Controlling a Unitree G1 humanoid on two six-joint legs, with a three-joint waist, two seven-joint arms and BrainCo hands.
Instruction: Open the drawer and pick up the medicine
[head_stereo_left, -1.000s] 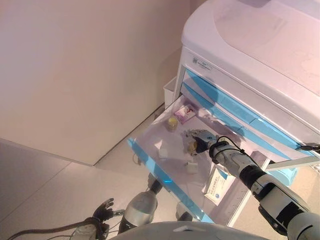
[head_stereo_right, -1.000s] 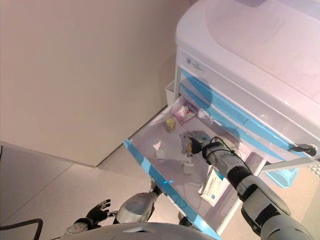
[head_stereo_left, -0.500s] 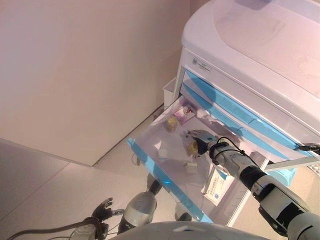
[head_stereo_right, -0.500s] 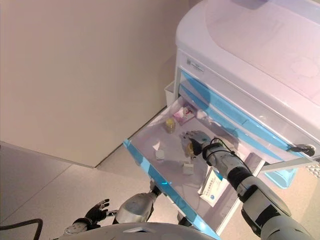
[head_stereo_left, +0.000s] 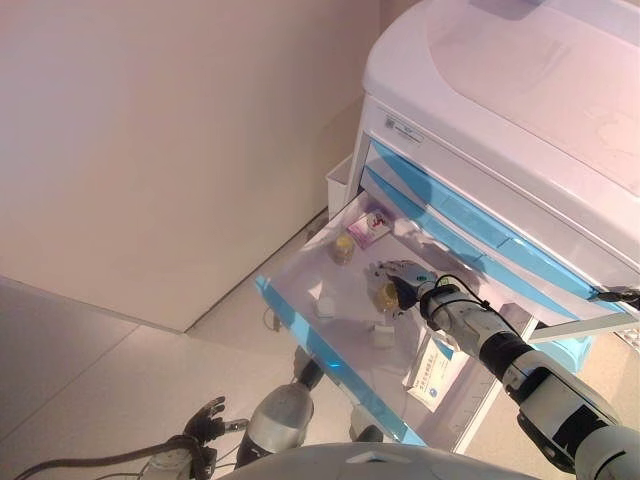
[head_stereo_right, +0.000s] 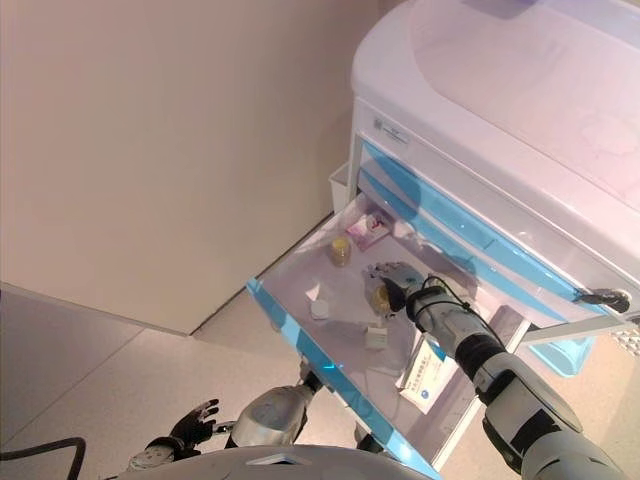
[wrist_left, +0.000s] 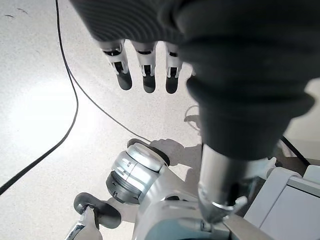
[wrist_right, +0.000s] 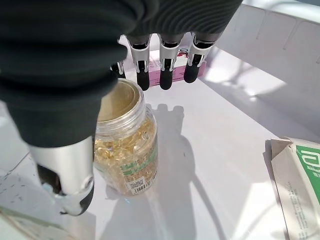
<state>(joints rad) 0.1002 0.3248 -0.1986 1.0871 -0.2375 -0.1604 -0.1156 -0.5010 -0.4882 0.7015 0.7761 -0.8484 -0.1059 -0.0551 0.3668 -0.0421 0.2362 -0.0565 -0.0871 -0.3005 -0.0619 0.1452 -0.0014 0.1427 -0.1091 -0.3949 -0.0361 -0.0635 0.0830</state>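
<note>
One of the cabinet's (head_stereo_left: 520, 90) drawers is pulled out. A clear bottle of yellow capsules (wrist_right: 125, 145) stands upright on the drawer floor and also shows in the left eye view (head_stereo_left: 385, 296). My right hand (head_stereo_left: 408, 278) hovers right over it. Its fingers (wrist_right: 162, 70) are straight past the bottle's top and its thumb (wrist_right: 67, 170) hangs beside the bottle, not closed on it. My left hand (head_stereo_left: 205, 415) hangs open low by the floor, and its straight fingers (wrist_left: 145, 75) show in the left wrist view.
Also in the drawer are a second small yellow bottle (head_stereo_left: 344, 247), a pink box (head_stereo_left: 370, 228) at the back, two small white boxes (head_stereo_left: 322, 300) (head_stereo_left: 383, 335), and a green-and-white box (wrist_right: 300, 175) near the right side. Closed blue-fronted drawers (head_stereo_left: 450, 205) sit above.
My right hand has shifted slightly toward the back of the drawer over the capsule bottle. The bottle and the left hand have not moved.
</note>
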